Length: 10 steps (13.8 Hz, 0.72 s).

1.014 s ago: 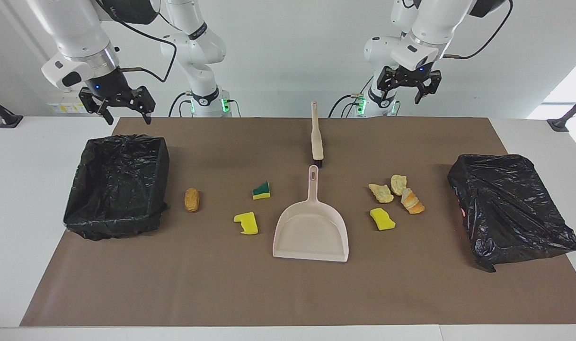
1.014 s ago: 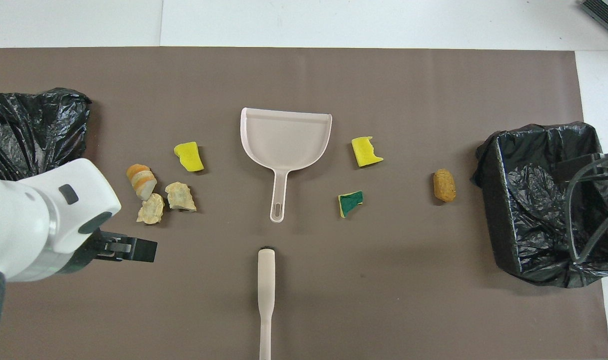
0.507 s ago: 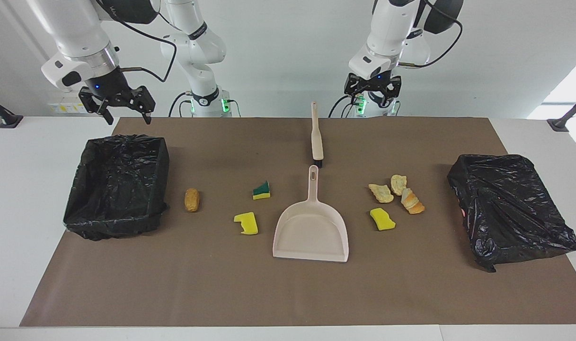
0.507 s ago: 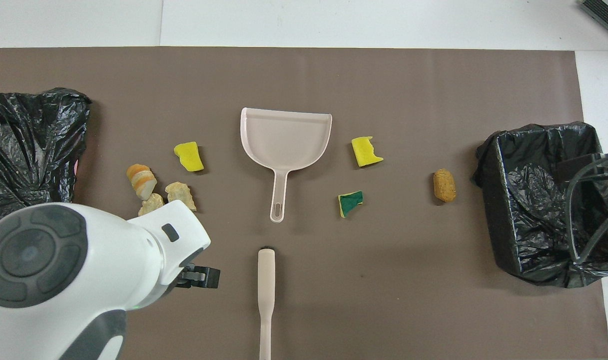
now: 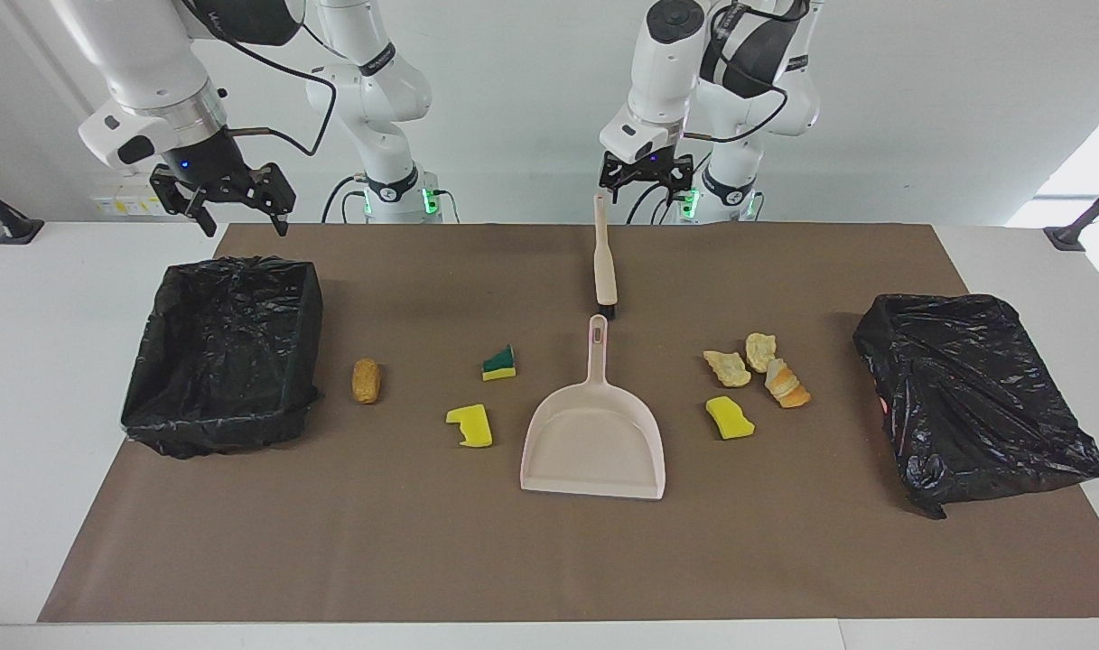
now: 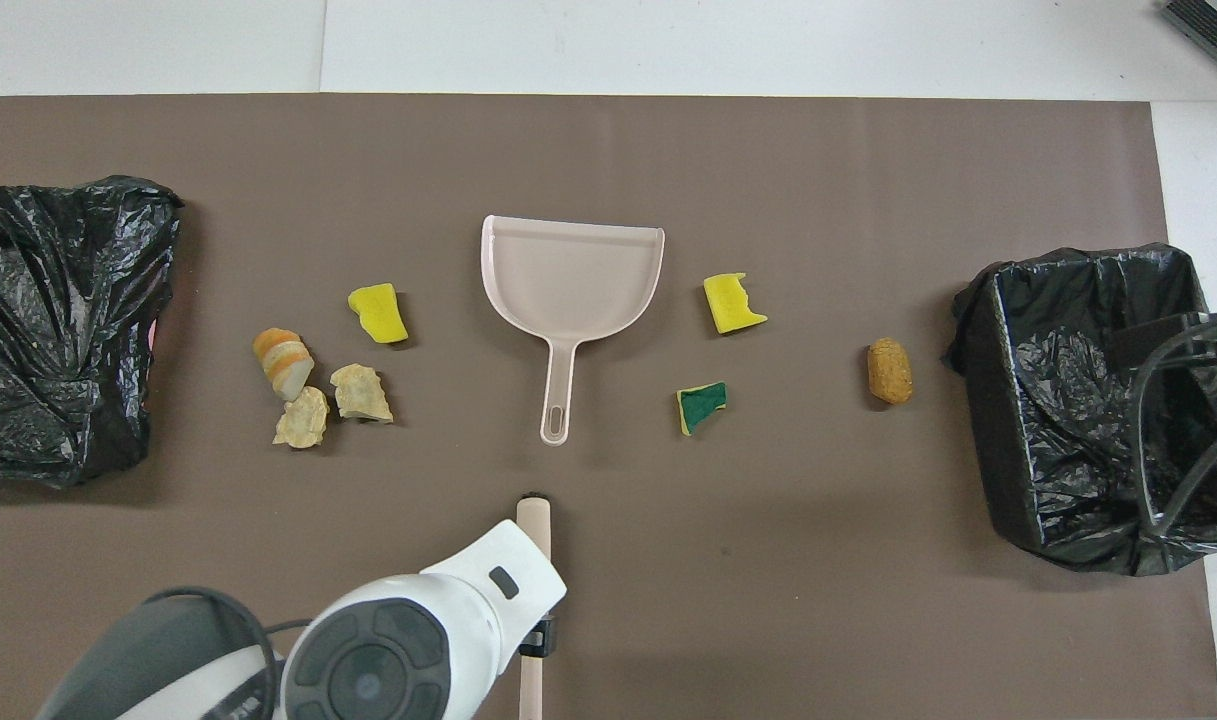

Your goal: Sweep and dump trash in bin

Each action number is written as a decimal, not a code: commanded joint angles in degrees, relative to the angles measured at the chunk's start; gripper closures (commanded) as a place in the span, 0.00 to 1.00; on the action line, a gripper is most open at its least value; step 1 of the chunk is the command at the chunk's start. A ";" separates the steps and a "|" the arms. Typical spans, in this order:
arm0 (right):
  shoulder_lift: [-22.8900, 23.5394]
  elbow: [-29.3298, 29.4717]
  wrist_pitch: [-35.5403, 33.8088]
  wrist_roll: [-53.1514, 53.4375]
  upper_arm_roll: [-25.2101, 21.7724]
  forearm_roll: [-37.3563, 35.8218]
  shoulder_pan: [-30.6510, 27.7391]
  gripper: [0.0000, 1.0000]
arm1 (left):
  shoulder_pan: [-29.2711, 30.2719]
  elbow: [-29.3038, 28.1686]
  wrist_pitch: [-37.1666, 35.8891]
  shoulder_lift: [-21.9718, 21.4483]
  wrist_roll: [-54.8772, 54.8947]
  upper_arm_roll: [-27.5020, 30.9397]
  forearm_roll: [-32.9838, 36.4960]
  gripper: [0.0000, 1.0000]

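Left gripper (image 5: 647, 178) is hanging open over the brush (image 5: 604, 255) handle, not touching; right gripper (image 5: 225, 204) is waiting open above the bin (image 5: 227, 354); trash (image 5: 366, 380) lying unswept.

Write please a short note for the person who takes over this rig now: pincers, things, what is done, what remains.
Left pincer: open, empty, above the brush handle.
Right pincer: open, empty, waits over the open bin.
Dustpan: empty, mid-mat.
Trash: seven scraps on the mat, four toward the left arm's end, three toward the right arm's.
Done: nothing swept.
Left: grasp brush and dustpan, sweep, dump.
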 commanded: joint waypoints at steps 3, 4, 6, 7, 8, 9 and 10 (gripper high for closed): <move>-1.08 -6.71 6.77 1.99 0.50 0.11 3.83 0.00 | -10.54 -14.34 12.58 -1.39 -8.47 1.00 -0.55 0.00; -0.38 -7.16 8.18 2.34 0.50 0.20 4.97 0.00 | -11.70 -16.11 14.79 -1.30 -10.14 1.00 -0.55 0.00; 1.64 -7.25 10.30 4.10 0.50 0.28 6.56 0.00 | -12.67 -17.09 17.17 0.27 -12.34 1.00 -0.55 0.00; 2.60 -7.25 11.53 4.28 0.50 0.29 7.09 0.00 | -12.76 -17.27 19.70 1.93 -13.84 1.00 -0.64 0.00; 2.96 -7.34 12.32 4.19 0.50 0.29 7.44 0.00 | -12.68 -17.19 22.25 3.86 -14.37 1.09 -0.64 0.00; 2.97 -7.42 12.07 4.19 0.50 0.29 7.45 0.00 | -12.68 -17.10 24.28 5.19 -14.55 1.00 -0.64 0.00; 2.88 -7.42 12.07 4.28 0.50 0.29 7.45 0.00 | -12.68 -17.01 25.34 5.72 -15.16 1.00 -0.64 0.00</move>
